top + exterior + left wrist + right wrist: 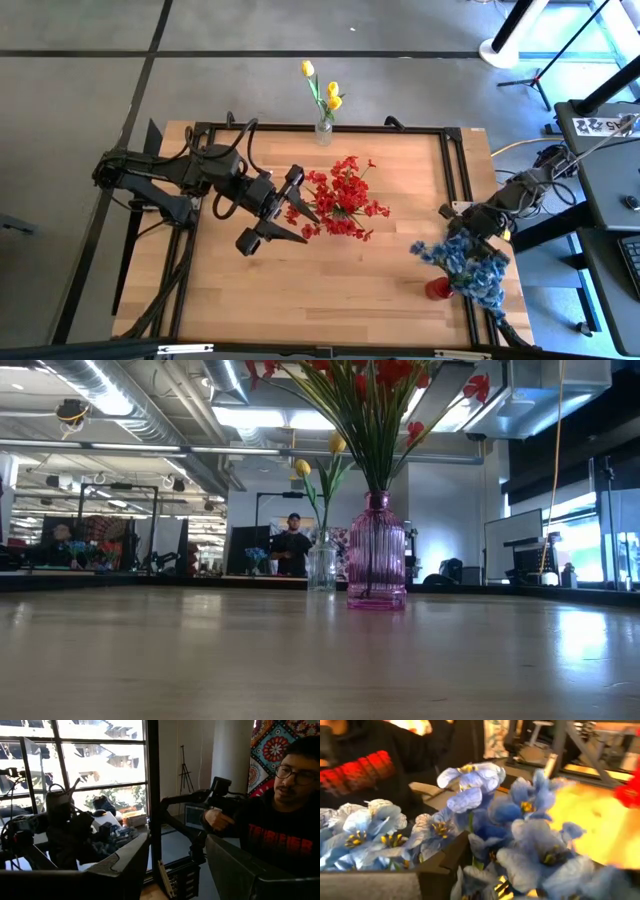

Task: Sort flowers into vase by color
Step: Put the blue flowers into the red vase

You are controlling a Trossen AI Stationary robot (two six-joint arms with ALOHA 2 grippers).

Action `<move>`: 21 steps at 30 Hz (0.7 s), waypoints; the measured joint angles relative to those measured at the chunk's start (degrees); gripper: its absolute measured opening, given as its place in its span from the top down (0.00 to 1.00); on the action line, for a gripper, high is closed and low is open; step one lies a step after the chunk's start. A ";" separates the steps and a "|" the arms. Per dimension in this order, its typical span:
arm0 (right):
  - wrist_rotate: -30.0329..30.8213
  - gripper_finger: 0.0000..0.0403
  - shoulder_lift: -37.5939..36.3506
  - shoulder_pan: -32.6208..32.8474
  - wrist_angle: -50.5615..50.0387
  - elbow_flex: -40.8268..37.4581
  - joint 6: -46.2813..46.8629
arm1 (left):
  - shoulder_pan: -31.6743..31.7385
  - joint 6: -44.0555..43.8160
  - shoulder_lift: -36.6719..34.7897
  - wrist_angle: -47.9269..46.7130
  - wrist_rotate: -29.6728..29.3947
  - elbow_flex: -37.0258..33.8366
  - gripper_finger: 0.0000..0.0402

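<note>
From above, the left hand hangs with fingers partly open and empty beside the red flowers, which stand mid-table. The yellow tulips sit in a clear vase at the table's far edge. The right hand is buried in the blue flowers over a red vase; whether it grips them I cannot tell.

At table level, the red stems fill a pink ribbed vase.

The left wrist view shows a person close by.

The right wrist view is crowded with blue blossoms. My worry: that bunch snagging and tipping its vase.
</note>
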 joint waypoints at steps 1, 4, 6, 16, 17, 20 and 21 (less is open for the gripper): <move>1.22 0.58 0.00 0.00 -1.47 0.89 0.00 | 0.00 0.02 0.00 0.00 0.03 0.00 0.52; 3.63 0.58 0.04 0.00 -5.22 2.90 0.06 | 0.00 0.02 0.00 0.47 0.05 0.00 0.52; 4.93 0.58 0.04 0.00 -6.81 4.32 0.03 | 0.00 0.00 -0.02 1.31 0.05 0.00 0.52; 10.44 0.58 2.59 0.00 -11.79 9.14 0.37 | 0.04 0.02 -0.02 1.73 0.05 0.00 0.52; 10.64 0.58 3.23 0.00 -11.91 9.72 0.37 | 0.04 0.02 -0.02 1.73 0.05 0.00 0.52; 10.62 0.58 5.32 0.00 -12.14 12.03 0.38 | 0.04 0.03 -0.02 1.74 0.05 0.00 0.52; 10.62 0.58 6.08 0.00 -12.31 13.02 0.34 | 0.04 0.03 0.00 1.74 0.05 0.00 0.52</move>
